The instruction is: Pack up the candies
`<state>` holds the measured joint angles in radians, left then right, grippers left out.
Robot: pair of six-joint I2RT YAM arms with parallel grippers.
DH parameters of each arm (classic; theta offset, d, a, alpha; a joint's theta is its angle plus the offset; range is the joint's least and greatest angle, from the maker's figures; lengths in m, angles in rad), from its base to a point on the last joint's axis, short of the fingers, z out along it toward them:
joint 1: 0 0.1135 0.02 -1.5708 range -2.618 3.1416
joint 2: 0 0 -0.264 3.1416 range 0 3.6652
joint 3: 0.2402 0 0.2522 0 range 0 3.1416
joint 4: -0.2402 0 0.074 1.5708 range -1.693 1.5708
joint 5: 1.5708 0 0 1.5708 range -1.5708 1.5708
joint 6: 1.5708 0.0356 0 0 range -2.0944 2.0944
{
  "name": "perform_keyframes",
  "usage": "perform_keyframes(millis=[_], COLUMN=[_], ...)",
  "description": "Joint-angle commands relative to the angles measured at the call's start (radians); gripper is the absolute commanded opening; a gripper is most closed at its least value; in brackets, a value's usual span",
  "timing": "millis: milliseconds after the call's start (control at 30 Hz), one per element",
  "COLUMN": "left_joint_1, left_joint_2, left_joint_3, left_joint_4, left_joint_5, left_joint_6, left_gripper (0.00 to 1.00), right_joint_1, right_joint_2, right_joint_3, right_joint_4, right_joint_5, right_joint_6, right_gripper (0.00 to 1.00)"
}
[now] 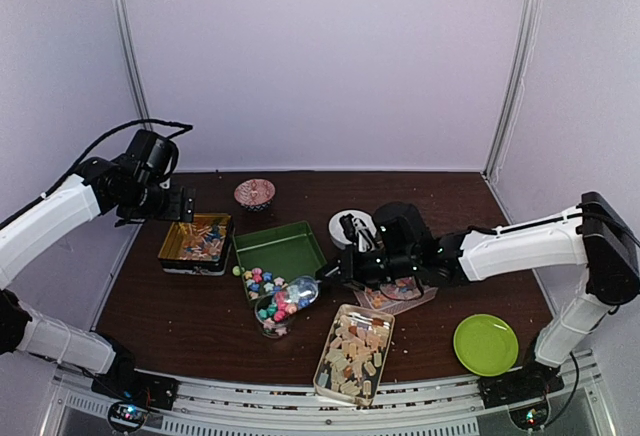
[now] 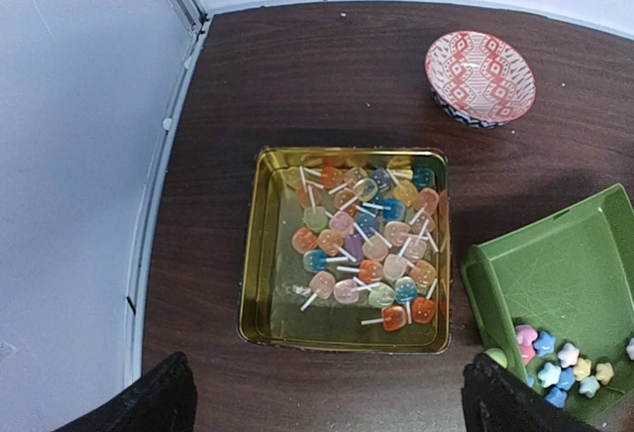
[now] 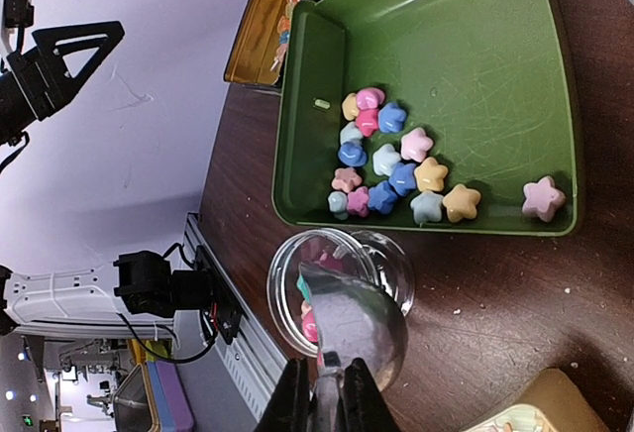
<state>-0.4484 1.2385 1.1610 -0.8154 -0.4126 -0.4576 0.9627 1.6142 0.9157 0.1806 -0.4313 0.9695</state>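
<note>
Most of what sits in the glass jar (image 3: 282, 293) is hidden by the spoon (image 3: 352, 318); a few pink pieces show. The right gripper (image 3: 327, 387) pinches the spoon handle over the jar. Star candies (image 3: 396, 160) lie in the green tray (image 3: 475, 46) just beyond it. The left gripper (image 2: 327, 397), fingers spread wide, hangs above the gold tin (image 2: 260, 254). Dark brown table (image 1: 180, 306), pale walls (image 1: 320, 56).

Your top view sits high behind the arm bases, facing forward and down over the whole table (image 1: 180, 306), with the back wall filling the upper half. Your left wrist view looks almost straight down from well above, the gold tin (image 2: 260, 254) centred and the green tray (image 2: 575, 273) cut off at lower right. Your right wrist view is turned sideways and close: the scoop (image 3: 352, 318) and glass jar (image 3: 386, 259) fill the lower centre. All three views share the tin, the tray and its star candies (image 3: 396, 169). The patterned bowl (image 2: 479, 77) appears only in the top and left wrist views.
</note>
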Motion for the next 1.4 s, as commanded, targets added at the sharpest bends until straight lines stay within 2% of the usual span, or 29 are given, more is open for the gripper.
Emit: perform_keyframes(millis=[0, 467, 567, 700, 800, 933, 1033, 1100, 1167, 1367], left_joint_1=[0.007, 0.008, 0.008, 0.013, 0.050, 0.137, 0.240, 0.264, 0.266, 0.264], left_joint_2=[-0.011, -0.002, -0.002, 0.003, 0.026, 0.085, 0.111, 0.127, 0.146, 0.224], left_joint_3=[-0.009, -0.011, -0.016, -0.025, -0.031, -0.049, -0.142, -0.204, -0.226, -0.198], left_joint_4=[0.036, 0.036, 0.035, 0.041, 0.041, 0.008, 0.018, 0.051, 0.062, 0.063], left_joint_5=[-0.009, -0.004, -0.016, -0.028, 0.028, 0.119, 0.255, 0.315, 0.324, 0.309], left_joint_6=[0.008, 0.006, -0.001, -0.021, -0.052, -0.155, -0.302, -0.406, -0.503, -0.684], left_gripper=[0.96, 0.95, 0.95, 0.96, 0.96, 0.94, 0.89, 0.82, 0.78, 0.74], right_joint_1=[0.014, 0.020, -0.001, -0.042, -0.069, -0.088, -0.091, -0.095, -0.102, -0.110], right_joint_2=[-0.044, -0.100, -0.188, -0.390, -0.489, -0.553, -0.565, -0.560, -0.549, -0.530], right_joint_3=[0.051, 0.134, 0.118, 0.047, -0.029, -0.143, -0.189, -0.205, -0.208, -0.195], right_joint_4=[-0.059, -0.185, -0.181, -0.189, -0.193, -0.122, -0.085, -0.063, -0.043, -0.010], right_joint_5=[0.042, 0.096, 0.125, 0.262, 0.347, 0.382, 0.389, 0.388, 0.373, 0.323], right_joint_6=[-0.045, -0.134, -0.171, -0.225, -0.242, -0.210, -0.203, -0.207, -0.207, -0.215], right_gripper=[0.00, 0.00, 0.00, 0.00, 0.00, 0.00, 0.00, 0.00, 0.00, 0.00])
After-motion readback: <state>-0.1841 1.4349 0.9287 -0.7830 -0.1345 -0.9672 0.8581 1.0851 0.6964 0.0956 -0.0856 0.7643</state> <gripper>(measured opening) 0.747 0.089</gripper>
